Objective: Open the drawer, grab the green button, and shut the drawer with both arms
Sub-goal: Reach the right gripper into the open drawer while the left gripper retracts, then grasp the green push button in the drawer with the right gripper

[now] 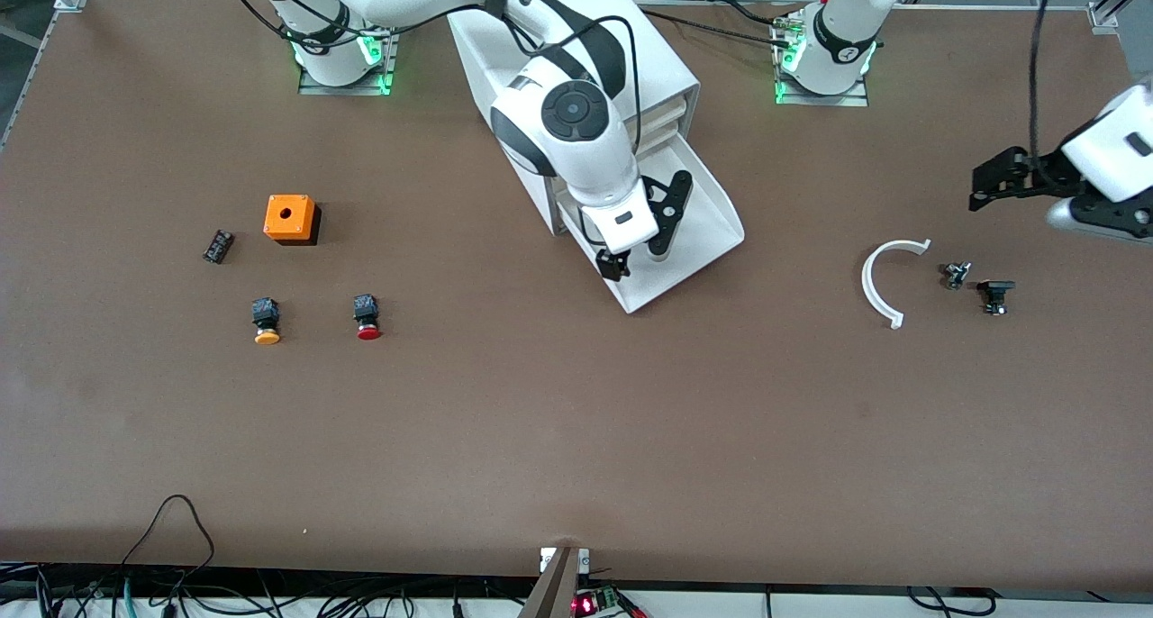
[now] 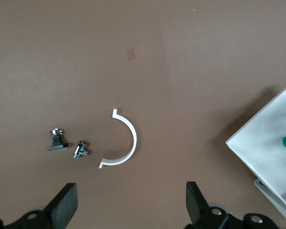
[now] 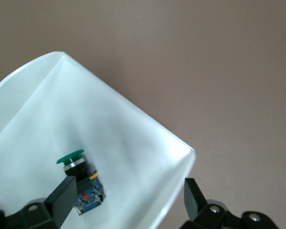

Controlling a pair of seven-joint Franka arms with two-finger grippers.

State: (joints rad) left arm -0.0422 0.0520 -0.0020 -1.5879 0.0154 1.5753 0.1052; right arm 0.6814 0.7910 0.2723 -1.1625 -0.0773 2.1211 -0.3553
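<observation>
The brown counter (image 1: 576,438) carries a big white cabinet (image 1: 671,77) between the two arm bases, with its lowest drawer (image 1: 712,231) pulled out toward the front camera. The right arm reaches down over that drawer. The left arm waits off at its own end of the counter.

In the right wrist view the drawer (image 3: 133,143) shows as a shallow white tray, and the button (image 3: 78,174) lies inside it, tipped on its side, green cap at one end and black body with a bit of circuit board at the other. The button's long axis runs roughly along the line of the near finger rather than across the gap.

The right end effector (image 1: 636,256) hangs directly over the open drawer with its fingers spread wide and nothing between them. One finger sits just beside the button's body, the other out over the drawer's rim. So the button is close below but off-centre, toward one finger; I judge a small sideways shift and a descent are needed before closing.

The left end effector (image 1: 1000,181) is over bare counter, open and empty. Near it lie a white curved strip (image 1: 883,280) and two small dark parts (image 1: 957,274) (image 1: 994,295).

The right arm is clearly nearer the button.
</observation>
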